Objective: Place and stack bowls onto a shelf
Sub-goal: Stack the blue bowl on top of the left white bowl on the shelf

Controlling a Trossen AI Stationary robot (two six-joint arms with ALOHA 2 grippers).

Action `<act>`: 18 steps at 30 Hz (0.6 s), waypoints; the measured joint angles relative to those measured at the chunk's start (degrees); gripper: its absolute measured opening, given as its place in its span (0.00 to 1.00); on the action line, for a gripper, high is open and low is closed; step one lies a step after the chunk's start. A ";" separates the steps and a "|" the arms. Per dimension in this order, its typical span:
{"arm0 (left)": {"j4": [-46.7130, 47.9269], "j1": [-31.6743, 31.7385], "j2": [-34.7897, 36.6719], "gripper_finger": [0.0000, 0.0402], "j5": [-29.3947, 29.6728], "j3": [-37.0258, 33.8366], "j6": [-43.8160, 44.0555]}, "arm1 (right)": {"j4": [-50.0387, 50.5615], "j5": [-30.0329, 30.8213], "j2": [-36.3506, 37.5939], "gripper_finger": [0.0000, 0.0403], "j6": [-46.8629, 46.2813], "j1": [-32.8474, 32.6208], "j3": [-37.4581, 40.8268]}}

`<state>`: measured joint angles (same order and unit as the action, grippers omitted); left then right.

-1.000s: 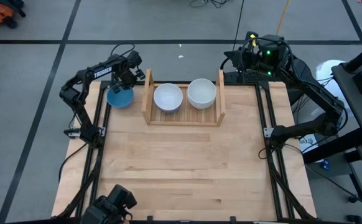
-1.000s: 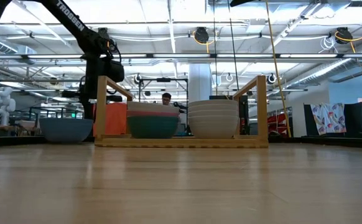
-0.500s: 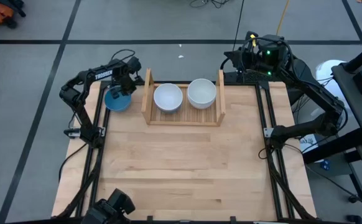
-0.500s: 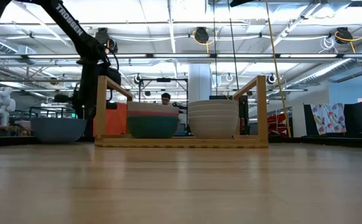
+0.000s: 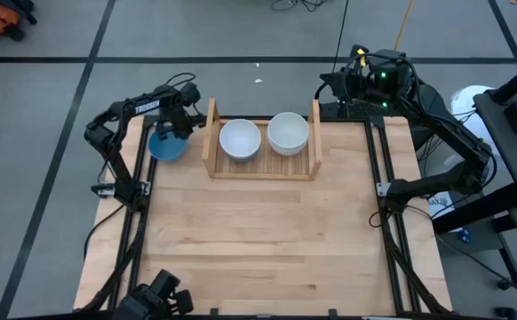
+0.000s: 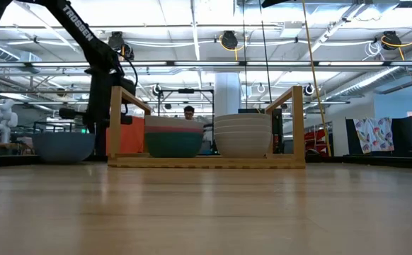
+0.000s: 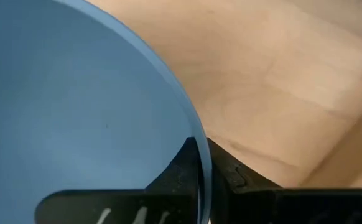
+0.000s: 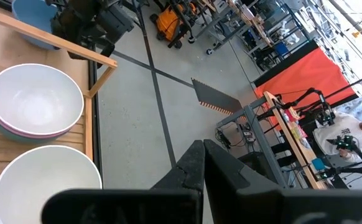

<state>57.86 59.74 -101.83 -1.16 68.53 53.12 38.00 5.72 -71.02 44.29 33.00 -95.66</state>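
Left claw (image 7: 201, 163) pinches the blue bowl's (image 7: 75, 112) rim.

The round blue bowl (image 7: 75, 106) runs off the left wrist view's edges; the stacked bowls' lower members hide under top white ones in the high view.

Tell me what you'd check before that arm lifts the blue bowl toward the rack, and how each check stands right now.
1. Left gripper closed on the blue bowl rim: ok, one finger each side of the rim.
2. Bowl resting on the table, outside the shelf: ok.
3. Stacks in the shelf sitting level: ok, the left stack and the right stack look even.
4. Free slot on the shelf floor: not ok, both stacks nearly fill it.
5. Right gripper out of the way: ok, shut, behind the table's far right corner.
6. Grip firmness: cannot tell.
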 joint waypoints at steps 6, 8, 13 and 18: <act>4.21 0.49 4.54 0.01 1.81 3.47 -7.73 | 0.13 0.00 0.00 0.00 -0.04 0.01 0.00; 5.49 0.69 7.28 0.01 3.89 4.88 -8.50 | 0.33 0.00 0.00 0.00 -0.04 0.00 0.00; 9.46 0.70 13.76 0.01 5.77 10.32 -12.01 | 0.37 0.00 -0.01 0.00 -0.07 0.01 0.00; 14.21 -2.42 18.50 0.01 8.90 19.34 -17.14 | 0.36 0.02 -0.02 0.00 -0.10 0.00 0.00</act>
<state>72.07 57.32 -83.33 7.74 87.87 35.97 38.36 5.74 -71.05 44.19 33.00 -95.66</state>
